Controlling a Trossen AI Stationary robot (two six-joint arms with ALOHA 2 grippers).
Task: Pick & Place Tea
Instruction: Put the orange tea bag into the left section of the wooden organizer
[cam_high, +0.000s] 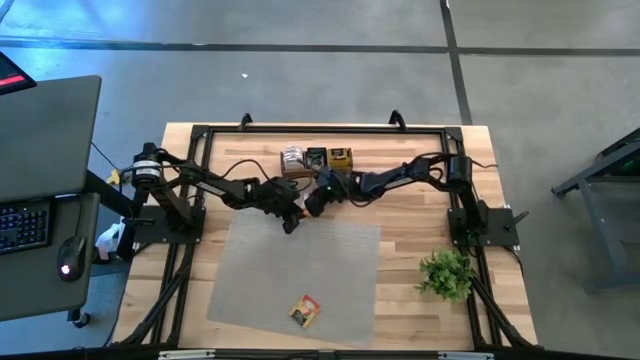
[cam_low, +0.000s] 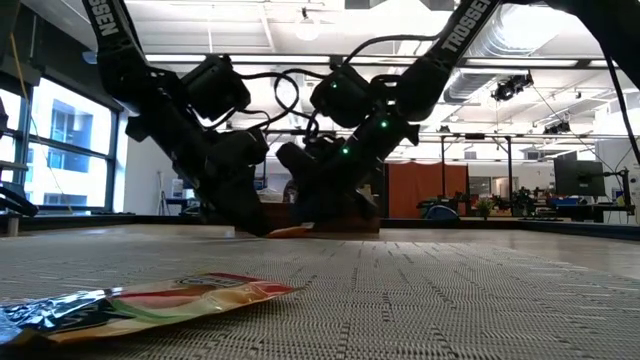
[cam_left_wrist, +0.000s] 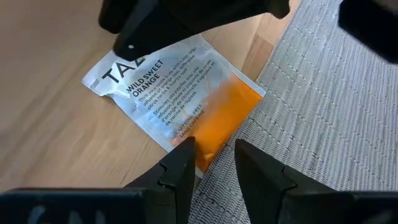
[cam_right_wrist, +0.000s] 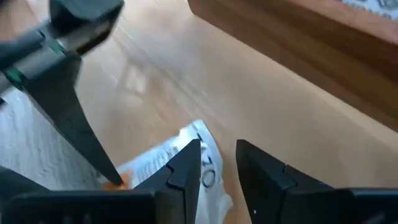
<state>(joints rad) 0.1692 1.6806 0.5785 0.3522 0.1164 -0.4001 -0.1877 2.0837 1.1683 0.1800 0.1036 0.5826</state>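
Observation:
A tea sachet (cam_left_wrist: 180, 93), white with "WILD SWEET ORANGE" print and an orange end, lies flat on the wood, its orange end over the edge of the grey mat (cam_left_wrist: 323, 124). It is at the table's middle, just before the box. My left gripper (cam_left_wrist: 212, 144) stands over the orange end, fingers a little apart. My right gripper (cam_right_wrist: 217, 148) stands over the opposite white end (cam_right_wrist: 208, 177), fingers also a little apart. In the high view the two grippers (cam_high: 291, 222) (cam_high: 312, 205) nearly meet. Another tea sachet (cam_high: 305, 312) lies on the mat near the front edge. My left gripper slants down from the table's left, and its fingertips (cam_left_wrist: 183, 152) stand at either side of the sachet's orange end (cam_left_wrist: 208, 140); I cannot tell whether they touch it. My right gripper slants down from the right, one finger (cam_left_wrist: 130, 46) over the white end; I cannot tell whether it touches.
A low wooden box (cam_high: 316, 160) with more sachets stands at the far middle, close behind both grippers. A small green plant (cam_high: 447, 272) sits at the right front. The grey mat (cam_high: 300, 270) covers the table's middle and front.

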